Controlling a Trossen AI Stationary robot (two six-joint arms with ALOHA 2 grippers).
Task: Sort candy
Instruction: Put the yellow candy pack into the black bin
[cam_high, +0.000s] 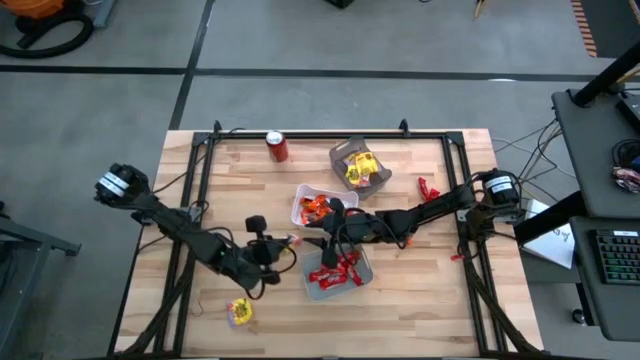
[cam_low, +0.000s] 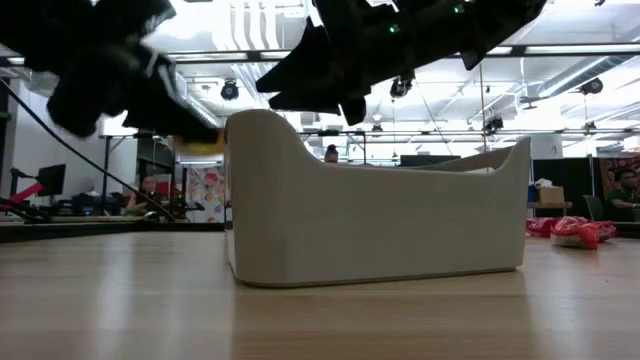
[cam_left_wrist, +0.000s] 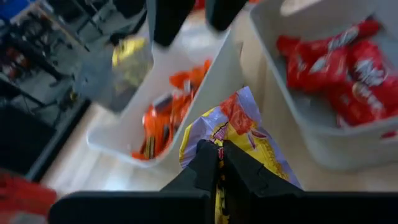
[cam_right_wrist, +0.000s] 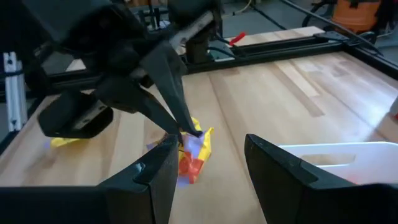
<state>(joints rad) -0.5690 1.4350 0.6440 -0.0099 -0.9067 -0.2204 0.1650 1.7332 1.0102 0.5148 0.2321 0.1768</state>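
Left gripper (cam_left_wrist: 219, 163) is pinching a yellow candy (cam_left_wrist: 249, 140) by its wrapper edge, just beside the orange-candy tray (cam_high: 303, 206). Right gripper (cam_right_wrist: 208, 163) is hanging open nearby. Thin grip: the wrapper could be slipping out mid-carry.

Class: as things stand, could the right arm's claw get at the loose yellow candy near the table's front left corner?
Probably not: that candy lies beyond the left claw, while the right claw hangs open over the trays.

Shiny wrapped candy lies sorted: red pieces (cam_high: 336, 274) in one tray, orange (cam_high: 314, 207) in another, yellow (cam_high: 358, 169) in a third; one yellow piece (cam_left_wrist: 245, 140) pinched upright.
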